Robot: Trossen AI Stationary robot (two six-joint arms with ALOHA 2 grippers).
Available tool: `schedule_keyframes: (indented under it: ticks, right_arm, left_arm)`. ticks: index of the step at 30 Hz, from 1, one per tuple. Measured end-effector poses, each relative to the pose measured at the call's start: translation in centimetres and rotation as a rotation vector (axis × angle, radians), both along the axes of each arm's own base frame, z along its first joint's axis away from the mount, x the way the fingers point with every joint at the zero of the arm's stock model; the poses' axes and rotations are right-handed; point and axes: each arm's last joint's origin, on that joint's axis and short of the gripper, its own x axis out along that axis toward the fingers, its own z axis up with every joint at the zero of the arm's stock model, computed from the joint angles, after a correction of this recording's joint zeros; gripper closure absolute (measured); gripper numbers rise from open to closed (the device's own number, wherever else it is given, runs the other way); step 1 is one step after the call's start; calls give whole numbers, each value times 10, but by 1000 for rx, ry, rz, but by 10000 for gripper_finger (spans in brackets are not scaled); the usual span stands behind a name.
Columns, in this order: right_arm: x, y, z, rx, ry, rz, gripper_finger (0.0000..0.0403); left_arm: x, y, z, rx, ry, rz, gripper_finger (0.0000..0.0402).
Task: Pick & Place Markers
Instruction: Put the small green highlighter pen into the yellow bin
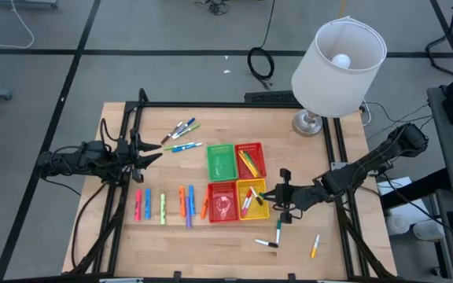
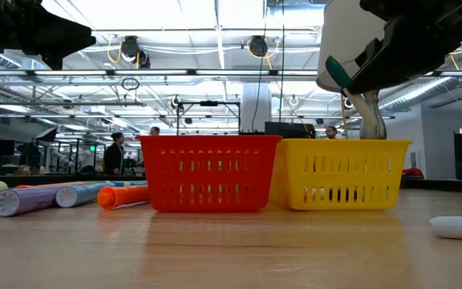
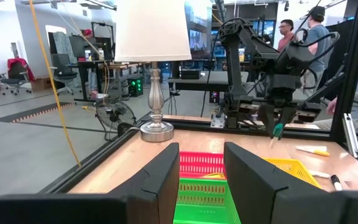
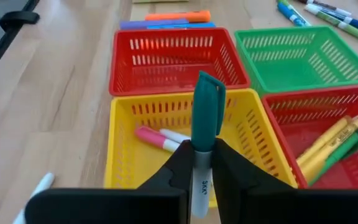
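Two fingers of the right gripper (image 4: 202, 163) pinch a green-capped marker (image 4: 205, 127) above the yellow basket (image 4: 120, 146); left gripper (image 3: 201, 171) waits, spread.

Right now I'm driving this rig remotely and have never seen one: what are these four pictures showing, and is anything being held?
You are seeing two dark robot arms at a wooden table, each ending in a two-finger gripper. One picture looks straight down, one looks level across the tabletop, and two come from cameras on the arms' wrists.

Four small baskets sit mid-table: the green basket, two red ones, and the yellow basket. Markers lie loose on the wood on both sides, and some are already in baskets.

The right gripper is shut on a green-capped marker, held over the yellow basket, which holds a pink marker. The left gripper waits open at the table's left side, holding nothing. A lamp stands at the back.
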Motion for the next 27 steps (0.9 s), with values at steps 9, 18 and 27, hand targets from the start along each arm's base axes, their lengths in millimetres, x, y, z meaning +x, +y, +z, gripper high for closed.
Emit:
schedule_keyframes:
  ticks: [9, 18, 27]
  right_arm:
    - [1, 0, -4, 8, -73, 51, 375]
    - [7, 1, 7, 11, -128, 83, 377]
    - [21, -1, 24, -19, -80, 66, 377]
  left_arm:
    - [0, 0, 0, 0, 0, 0, 268]
    - [0, 0, 0, 0, 0, 0, 268]
    - [0, 0, 0, 0, 0, 0, 268]
